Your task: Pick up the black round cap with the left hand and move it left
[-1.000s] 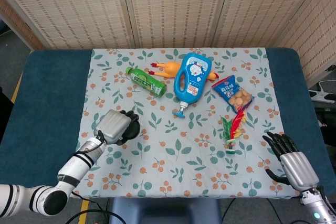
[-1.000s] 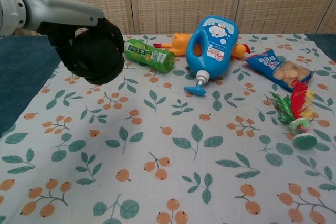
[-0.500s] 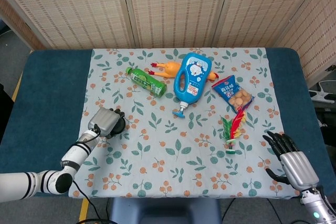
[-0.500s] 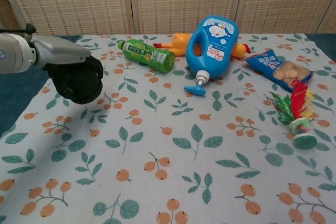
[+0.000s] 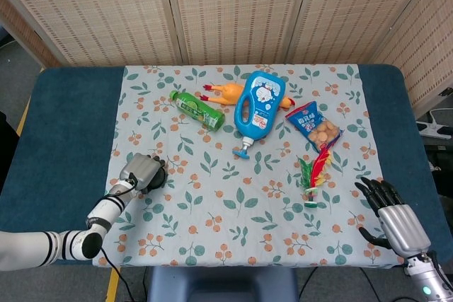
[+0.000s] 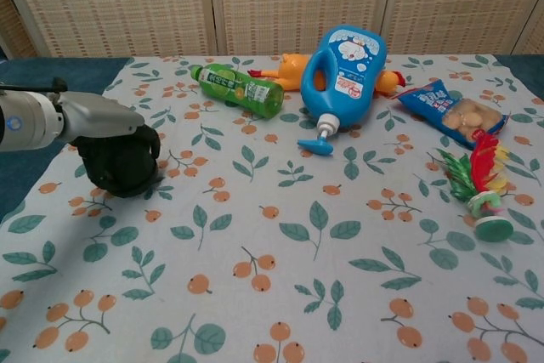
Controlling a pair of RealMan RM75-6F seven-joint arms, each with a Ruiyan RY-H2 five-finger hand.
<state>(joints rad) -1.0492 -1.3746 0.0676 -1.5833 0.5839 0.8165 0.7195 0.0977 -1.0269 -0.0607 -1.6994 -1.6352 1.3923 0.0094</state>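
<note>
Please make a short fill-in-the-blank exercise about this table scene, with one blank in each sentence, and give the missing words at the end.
1. The black round cap is gripped by the robot's ____ hand.
2. The green bottle lies on its ____.
3. The pump nozzle of the ____ bottle points toward the near table edge.
4. The right hand holds ____.

Missing words: left; side; blue; nothing

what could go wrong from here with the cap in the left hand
The left hand grips the black round cap low over the cloth, near its left edge. A release with the cap tilted could let it roll off the cloth. Dragging it could wrinkle the cloth and shift the green bottle.
</note>
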